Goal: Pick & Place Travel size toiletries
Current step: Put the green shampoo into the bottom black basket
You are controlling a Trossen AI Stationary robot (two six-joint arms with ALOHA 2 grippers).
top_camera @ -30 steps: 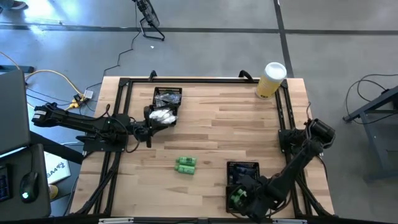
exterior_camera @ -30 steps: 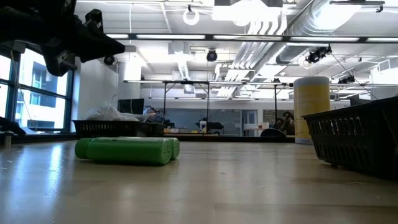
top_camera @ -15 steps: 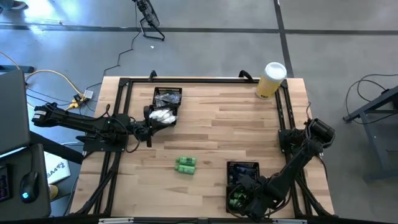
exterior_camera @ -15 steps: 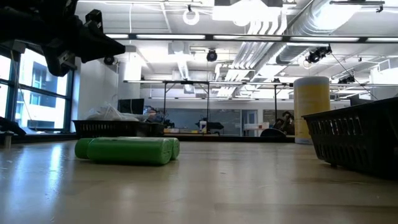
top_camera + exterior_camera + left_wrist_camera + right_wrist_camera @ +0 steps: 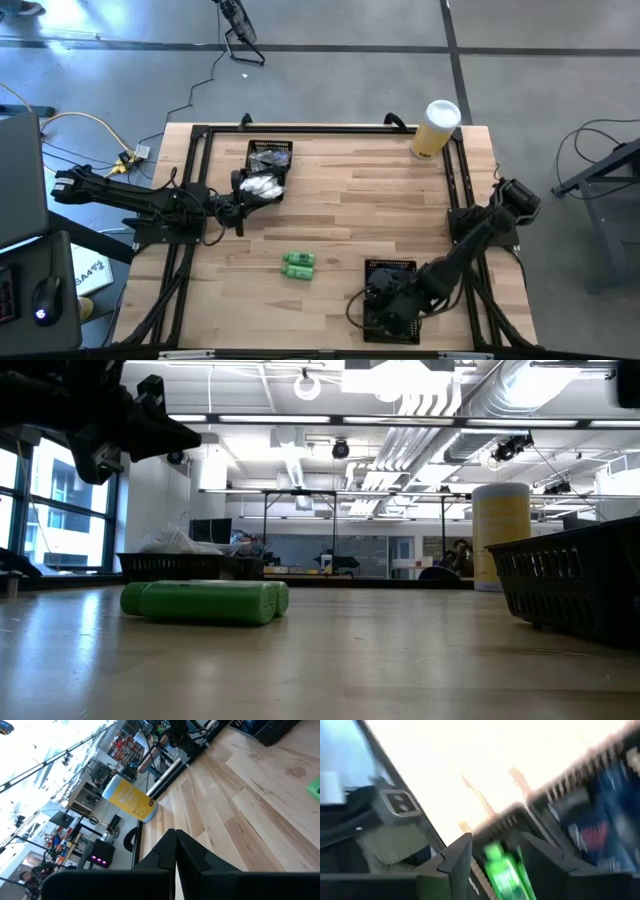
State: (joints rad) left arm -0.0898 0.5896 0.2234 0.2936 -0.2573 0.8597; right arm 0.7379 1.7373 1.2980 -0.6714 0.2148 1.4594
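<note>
The right gripper (image 5: 383, 303) is positioned over the black mesh tray (image 5: 392, 270) at the lower centre-right of the high view. In the right wrist view its two dark fingers (image 5: 455, 862) stand apart, with a bright green bottle (image 5: 504, 875) visible between them beside blue packaging in the tray; whether the fingers actually touch the bottle cannot be told.

The left gripper (image 5: 243, 198) is at the left-centre of the high view, just beside a white crinkly packet (image 5: 264, 186) that lies at the near end of a second black mesh tray (image 5: 270, 154) in the upper-left area of the table (image 5: 380, 200). In the left wrist view its fingers (image 5: 176, 851) are pressed together, fully closed, with nothing between them.

Two green bottles (image 5: 299, 264) lie side by side on the bare wood at the lower centre of the high view, between the two trays and apart from both grippers. In the low view they rest at the left-centre of the frame (image 5: 205, 602).

A tall yellow cylinder (image 5: 436, 128) with a white lid stands at the upper-right corner of the table.
</note>
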